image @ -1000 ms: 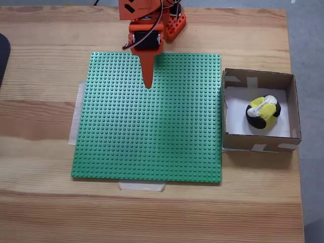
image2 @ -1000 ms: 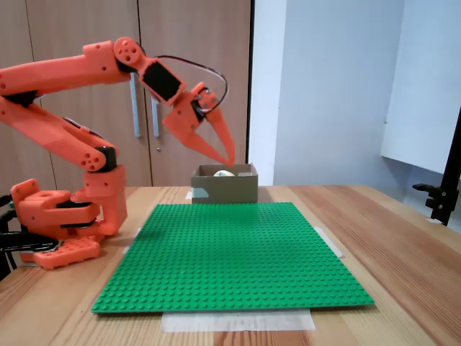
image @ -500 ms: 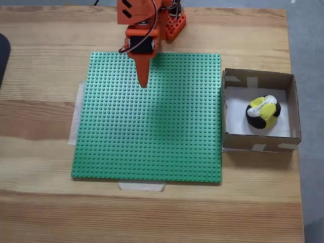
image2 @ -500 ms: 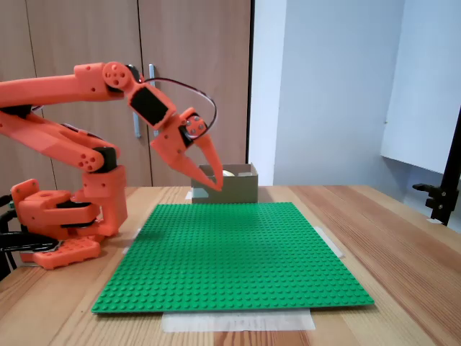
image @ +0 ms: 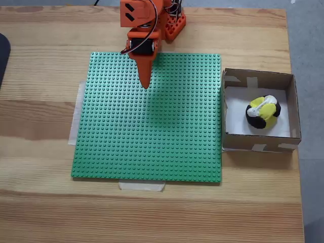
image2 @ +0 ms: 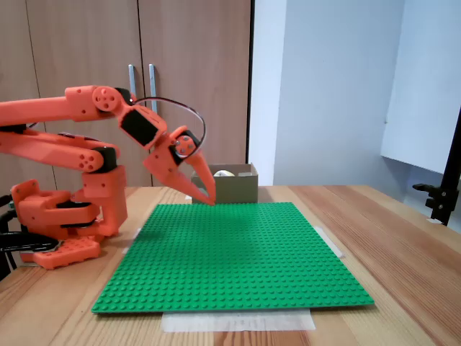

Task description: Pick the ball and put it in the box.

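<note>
Resting already on the white floor of the box point(image: 258, 78) at the tabletop's right edge, the ball point(image: 263, 112) leaves me nothing to carry. My jaws point(image: 146, 85) are pressed together and empty, hanging just above the green plate point(image: 147, 147) near the tabletop's far edge, touching nothing.
</note>
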Available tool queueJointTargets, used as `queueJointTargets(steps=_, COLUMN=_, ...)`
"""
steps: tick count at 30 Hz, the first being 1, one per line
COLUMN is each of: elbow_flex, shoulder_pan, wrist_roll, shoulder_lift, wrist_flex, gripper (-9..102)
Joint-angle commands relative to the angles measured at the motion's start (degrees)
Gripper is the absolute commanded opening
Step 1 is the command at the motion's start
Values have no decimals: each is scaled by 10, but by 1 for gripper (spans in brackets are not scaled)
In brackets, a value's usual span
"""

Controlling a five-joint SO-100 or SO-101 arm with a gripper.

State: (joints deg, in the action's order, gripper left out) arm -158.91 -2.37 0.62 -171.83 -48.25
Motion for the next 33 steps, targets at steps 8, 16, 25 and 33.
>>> queueJointTargets(steps=8, elbow_flex=-40, shoulder_pan=-16, wrist_roll=17, shoulder_lift=-76, wrist_flex=-9, gripper=-1)
queueJointTargets(steps=16, elbow_flex=-77, shoulder_pan=-1, wrist_roll=23, shoulder_lift=-104, wrist_flex=-3, gripper=-1)
queueJointTargets(steps=25, elbow_flex=-106, shoulder_pan=4, wrist_roll=28, shoulder_lift=-116, wrist_flex=-3, gripper=-1)
queueJointTargets(steps=33, elbow_flex=-134, shoulder_pan=11, wrist_roll=24, shoulder_lift=-125, wrist_flex=15, gripper=-1)
